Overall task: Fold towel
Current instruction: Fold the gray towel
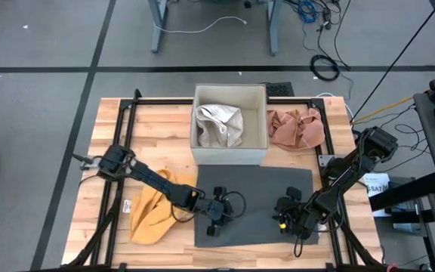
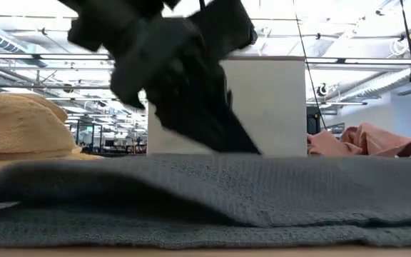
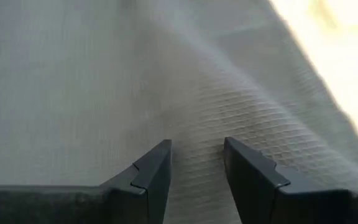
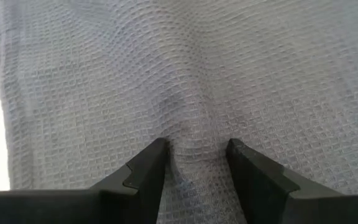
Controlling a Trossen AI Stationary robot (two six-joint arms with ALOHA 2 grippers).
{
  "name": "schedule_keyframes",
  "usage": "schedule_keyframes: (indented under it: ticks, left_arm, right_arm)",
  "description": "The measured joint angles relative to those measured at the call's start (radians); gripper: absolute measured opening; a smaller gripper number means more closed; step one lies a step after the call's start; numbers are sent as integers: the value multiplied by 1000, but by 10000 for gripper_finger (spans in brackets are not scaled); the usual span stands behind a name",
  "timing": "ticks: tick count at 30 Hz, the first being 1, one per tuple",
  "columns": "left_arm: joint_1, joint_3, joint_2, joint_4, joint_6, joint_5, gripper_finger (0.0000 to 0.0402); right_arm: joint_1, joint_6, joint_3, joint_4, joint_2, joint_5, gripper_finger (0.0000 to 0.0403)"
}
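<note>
The grey towel [image 1: 254, 205] lies spread flat on the wooden tabletop [image 1: 157, 125], at its front middle, and both end effectors are down on it. The left end effector [image 1: 216, 219] sits at the towel's front-left part, its arm reaching in across a yellow cloth [image 1: 153, 214] that lies crumpled just beside the towel's left edge. In the left wrist view its 2 fingers [image 3: 151, 177] stand partly apart with the tips pressed into the waffle weave, and a low ridge of fabric rises between them; whether that fabric is truly pinched cannot be told.

The right end effector [image 1: 287, 214] rests at the towel's front-right part, near the right edge. Its wrist view shows the same stance: 2 fingers [image 4: 148, 168] partly open, tips on the cloth, with a soft pucker of grey weave [image 4: 197, 143] gathered in the gap between them.

Beyond both end effectors, touching the towel's far edge, stands a white box [image 1: 230, 155] holding a crumpled whitish cloth [image 1: 219, 125]. A pink cloth [image 1: 297, 128] lies bunched just beside the box, on the right end effector's side.

From the low view, the towel's near edge [image 2: 205, 203] runs across the whole width in a slight fold, with a dark arm [image 2: 184, 86] coming down onto it.
</note>
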Motion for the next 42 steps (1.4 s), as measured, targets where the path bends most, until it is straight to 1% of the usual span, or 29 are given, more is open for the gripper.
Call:
schedule_keyframes:
  ticks: [4,6,7,10,13,15,18,26,33,38,42]
  left_arm:
    - [8,0,36,7,-38,-1,153]
    - [8,1,43,4,-41,-3,153]
    - [8,1,43,-7,-41,-3,153]
    - [4,2,42,-23,-41,-2,153]
    - [-1,1,31,-23,-41,39,153]
    - [-10,5,29,-18,-41,48,153]
    - [-18,28,21,-24,-40,49,153]
    - [-33,78,19,-31,-40,48,153]
    - [-53,79,19,-155,-92,44,153]
    - [-63,79,19,-247,-153,-17,153]
    - [-67,79,19,-260,-176,-25,153]
  right_arm:
    - [7,-31,22,2,-6,-62,164]
    - [8,-80,51,-4,-8,-83,164]
    - [8,-112,67,-6,-12,-76,164]
    - [8,-209,114,31,-16,2,164]
    - [7,-307,124,89,-16,82,164]
    - [5,-336,126,104,-16,110,164]
    - [-10,-345,125,75,-15,112,164]
    - [-56,-371,125,82,34,119,164]
    - [-94,-382,125,113,123,115,164]
    - [-111,-383,129,175,204,72,164]
    - [-112,-385,131,187,220,66,164]
